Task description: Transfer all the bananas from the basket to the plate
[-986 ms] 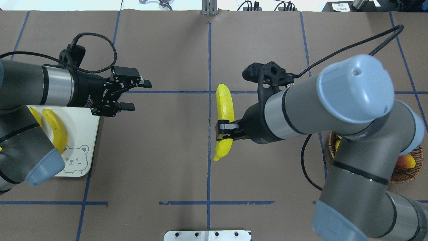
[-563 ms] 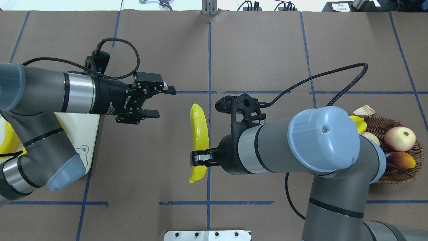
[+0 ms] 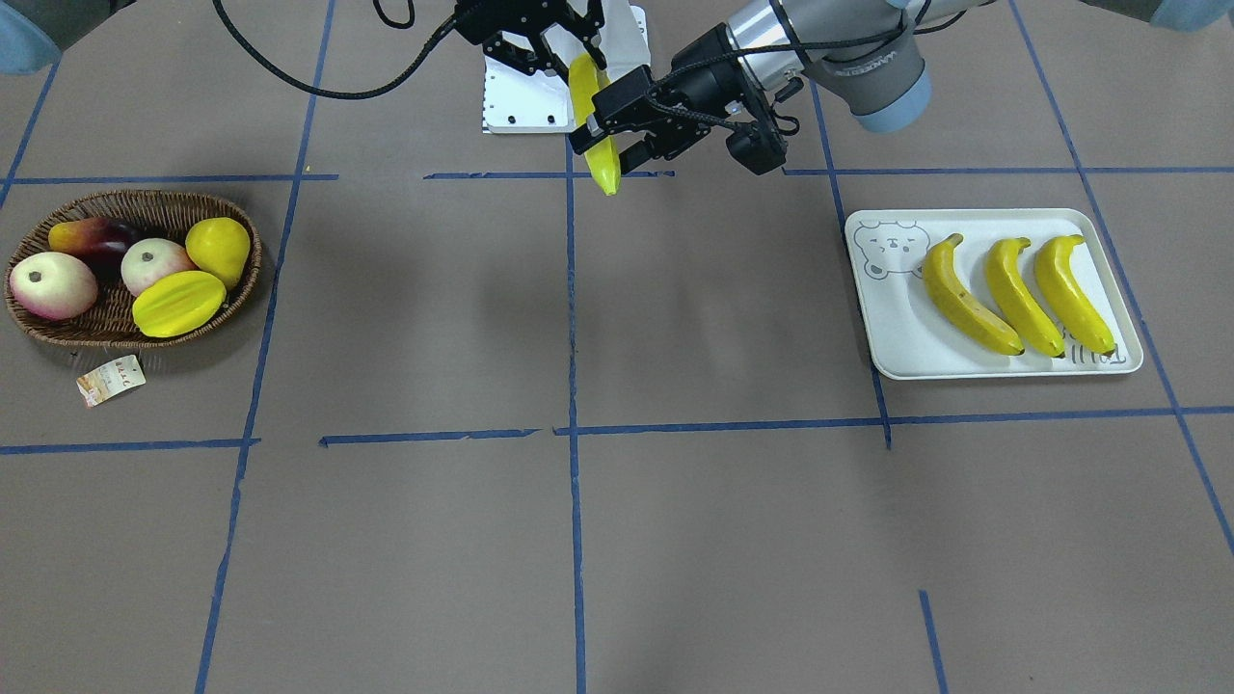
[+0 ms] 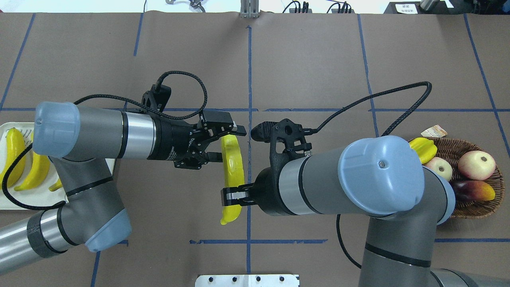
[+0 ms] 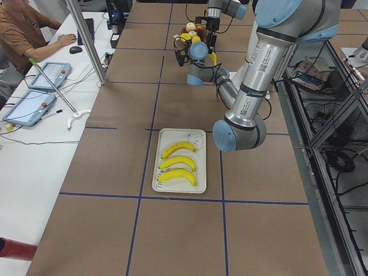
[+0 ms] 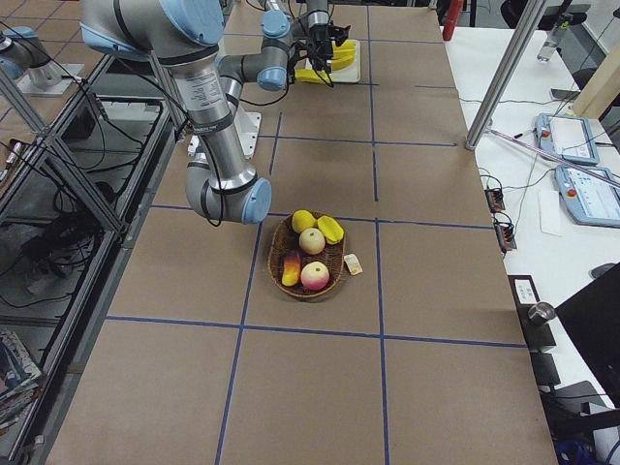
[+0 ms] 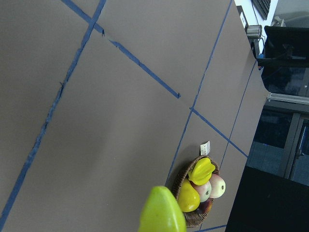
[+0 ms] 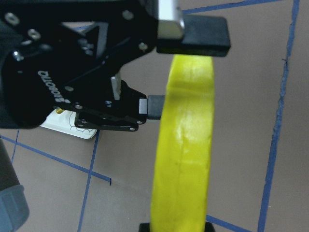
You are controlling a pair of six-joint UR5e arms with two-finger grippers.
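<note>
My right gripper (image 4: 234, 196) is shut on the near part of one yellow banana (image 4: 233, 163) and holds it above the table's middle. My left gripper (image 4: 225, 143) is open, with one finger on each side of the banana's far end. The same shows in the front view, with the banana (image 3: 598, 154) and left gripper (image 3: 605, 127). In the right wrist view one left finger (image 8: 153, 107) is beside the banana (image 8: 186, 154). Three bananas (image 3: 1017, 294) lie on the off-white bear plate (image 3: 993, 368). The wicker basket (image 3: 58, 334) holds no banana.
The basket (image 4: 474, 213) at my right holds a starfruit (image 3: 178, 302), a pear-like fruit (image 3: 220, 246), two apples and a mango; its paper tag (image 3: 111, 379) lies beside it. The plate (image 4: 16, 201) is at my left. A white metal mount (image 3: 521, 96) lies under the grippers.
My left arm swung right from the plate to the banana, and its open fingers now bracket the far end. My right gripper carried the banana left and nearer, then held nearly still.
</note>
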